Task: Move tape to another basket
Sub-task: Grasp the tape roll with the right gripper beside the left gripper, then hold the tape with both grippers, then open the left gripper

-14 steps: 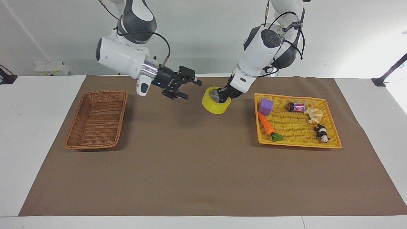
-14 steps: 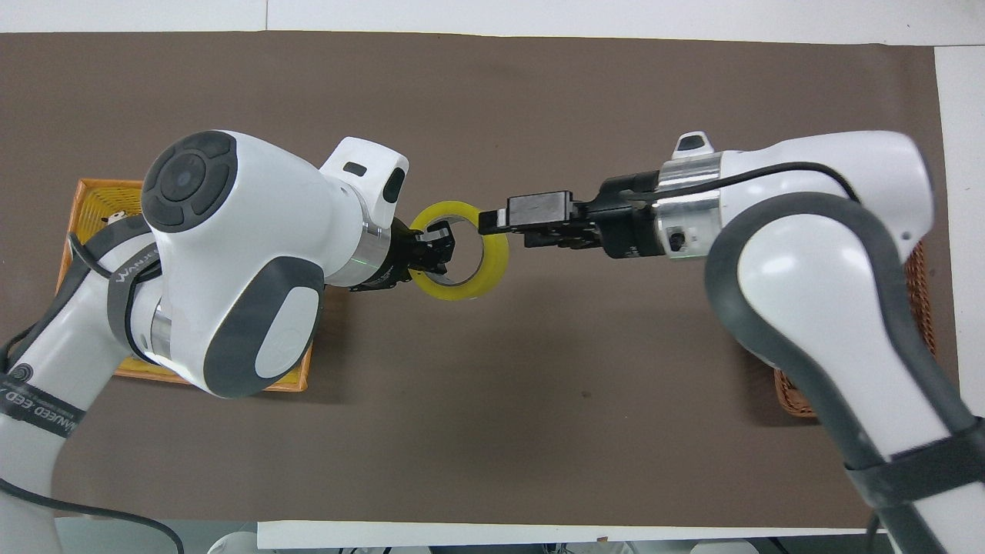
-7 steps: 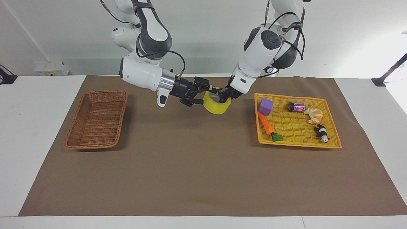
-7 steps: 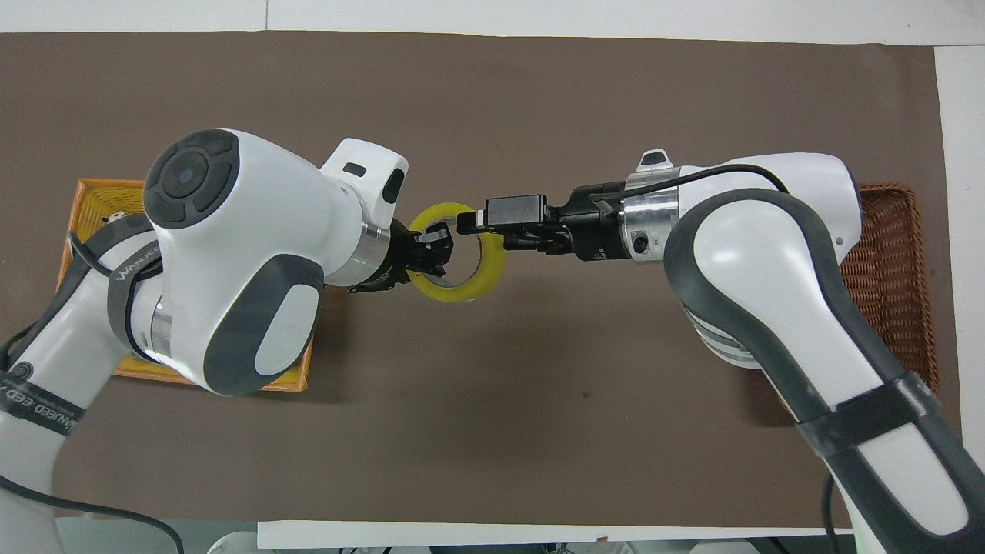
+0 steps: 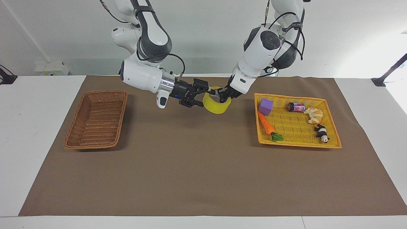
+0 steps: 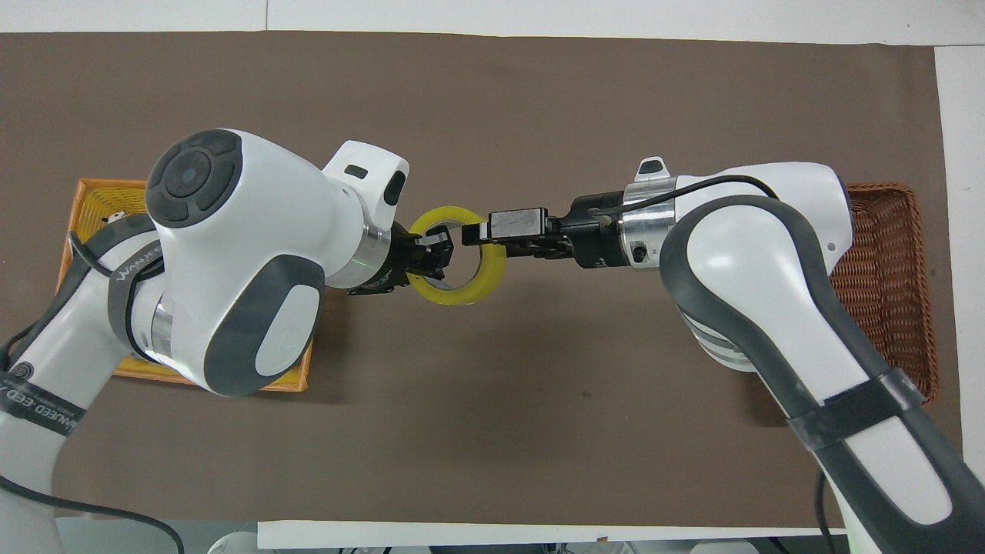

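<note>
The left gripper (image 5: 223, 95) is clamped on the tape (image 5: 217, 104), raised over the brown mat (image 5: 203, 171) between the basket (image 5: 97, 119) and the yellow tray (image 5: 297, 144). The right gripper (image 5: 203, 95), wide open, straddles the tape's rim

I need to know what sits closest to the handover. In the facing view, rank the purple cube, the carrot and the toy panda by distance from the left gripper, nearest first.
From the left gripper, shut on the tape:
1. Purple cube, at the yellow tray's corner nearest the tape.
2. Carrot, along the same tray edge, farther from the robots.
3. Toy panda, toward the left arm's end of the tray.
</note>
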